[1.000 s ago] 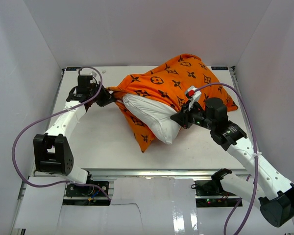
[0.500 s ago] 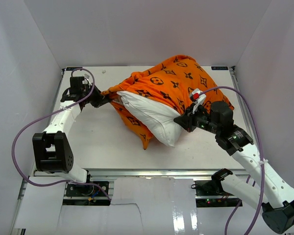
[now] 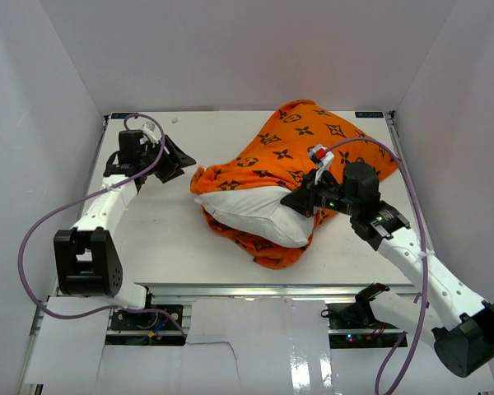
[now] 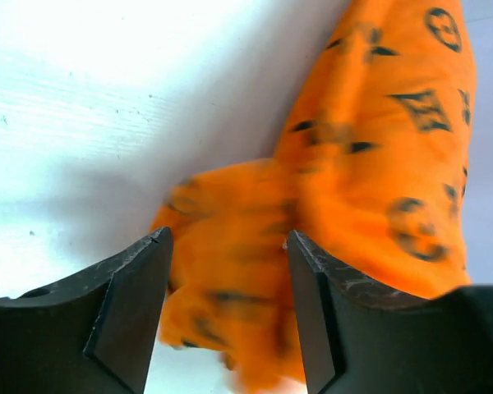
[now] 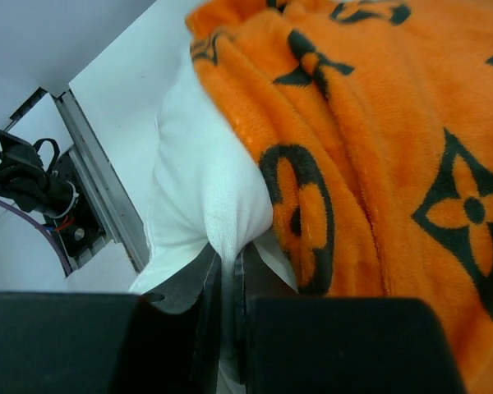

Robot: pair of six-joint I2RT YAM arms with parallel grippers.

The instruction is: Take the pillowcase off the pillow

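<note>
The right gripper (image 5: 228,264) has its fingers (image 5: 193,287) pressed together on a pinched fold of the white pillow (image 3: 255,216), right at the orange hem. The pillowcase (image 3: 313,140) runs up and away from that hem, its black flower and star prints sharp in the right wrist view. From above, the pillow's bare near-left end sticks out of the cover, while its far-right part is hidden under the orange cloth. A band of orange also curls under the pillow's near edge. The whole bundle lies on the right half of the table (image 3: 156,230), tilted from near-left to far-right.

The left gripper (image 4: 228,238) has its fingers (image 4: 131,304) spread wide with nothing between them. Its wrist view looks past the tips onto a blurred, crumpled corner of the pillowcase and bare table. From above, this gripper sits near the far-left corner of the table, close to that orange corner but apart from it.
</note>
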